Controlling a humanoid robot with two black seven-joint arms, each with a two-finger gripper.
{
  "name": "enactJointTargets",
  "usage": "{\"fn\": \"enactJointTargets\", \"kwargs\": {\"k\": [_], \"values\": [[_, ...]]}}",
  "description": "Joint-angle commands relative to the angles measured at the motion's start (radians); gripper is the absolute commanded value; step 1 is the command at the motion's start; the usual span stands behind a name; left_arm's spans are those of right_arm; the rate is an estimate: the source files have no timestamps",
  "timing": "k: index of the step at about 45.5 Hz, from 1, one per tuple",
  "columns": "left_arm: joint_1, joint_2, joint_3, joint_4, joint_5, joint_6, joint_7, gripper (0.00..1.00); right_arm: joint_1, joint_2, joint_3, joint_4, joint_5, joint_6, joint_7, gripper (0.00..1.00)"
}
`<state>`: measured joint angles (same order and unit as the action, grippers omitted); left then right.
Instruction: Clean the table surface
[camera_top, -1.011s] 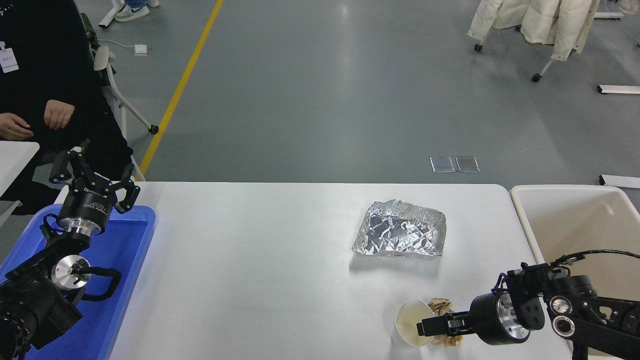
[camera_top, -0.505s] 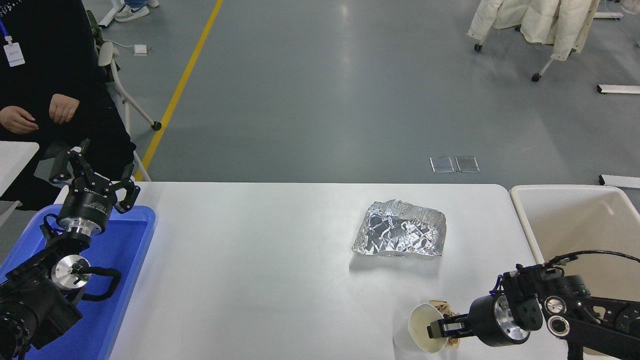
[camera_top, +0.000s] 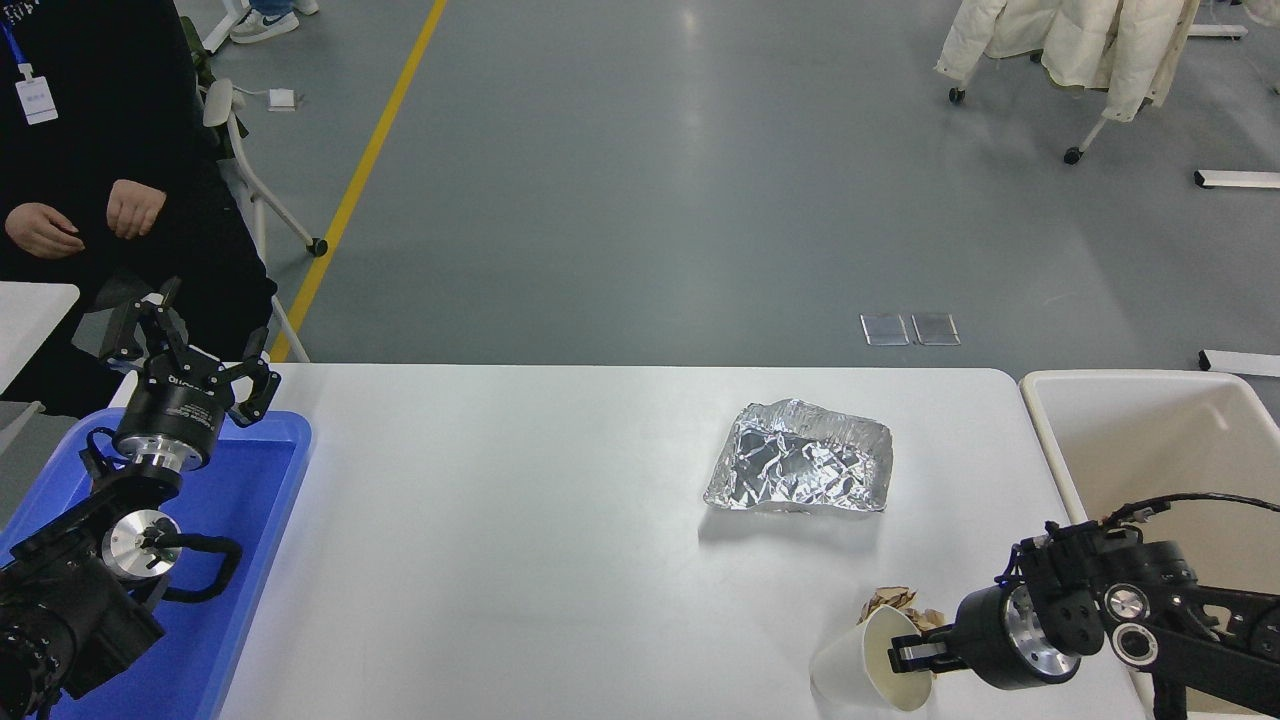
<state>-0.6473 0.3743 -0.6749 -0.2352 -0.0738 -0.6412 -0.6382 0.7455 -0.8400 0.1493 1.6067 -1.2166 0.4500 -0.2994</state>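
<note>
The white table surface (camera_top: 520, 520) holds a crumpled silver foil tray (camera_top: 800, 470) right of centre. Near the front right edge a white paper cup (camera_top: 868, 670) is tipped on its side, mouth toward my right gripper. My right gripper (camera_top: 908, 657) is shut on the cup's rim, one finger inside the mouth. A crumpled brown paper scrap (camera_top: 898, 605) lies just behind the cup. My left gripper (camera_top: 190, 345) stays parked, open, above the blue tray (camera_top: 250, 520) at the lower left.
A cream-coloured bin (camera_top: 1150, 450) stands against the table's right edge. A person in black sits at the far left, hands (camera_top: 85, 220) held off the table. A chair (camera_top: 250, 190) stands beside them.
My right gripper has shifted right and slightly back with the cup, which has tipped further. The brown scrap now shows more behind it. The person's hands moved slightly.
</note>
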Motion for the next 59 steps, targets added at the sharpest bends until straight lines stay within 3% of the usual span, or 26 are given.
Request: {"fn": "enactJointTargets", "kwargs": {"k": [1,13,27,44,59], "values": [[0.000,0.000,0.000,0.001,0.000,0.000,0.000,1.00,0.025,-0.079,0.007,0.064,0.045,0.038,-0.004,0.00],[0.000,0.000,0.000,0.001,0.000,0.000,0.000,1.00,0.141,-0.235,0.010,0.139,0.182,0.139,-0.004,0.00],[0.000,0.000,0.000,-0.001,0.000,0.000,0.000,1.00,0.443,-0.455,0.007,0.128,0.413,0.420,-0.004,0.00],[0.000,0.000,0.000,-0.001,0.000,0.000,0.000,1.00,0.679,-0.652,0.010,0.105,0.451,0.423,-0.004,0.00],[0.000,0.000,0.000,0.001,0.000,0.000,0.000,1.00,0.689,-0.617,-0.014,-0.096,0.414,0.423,-0.003,0.00]]}}
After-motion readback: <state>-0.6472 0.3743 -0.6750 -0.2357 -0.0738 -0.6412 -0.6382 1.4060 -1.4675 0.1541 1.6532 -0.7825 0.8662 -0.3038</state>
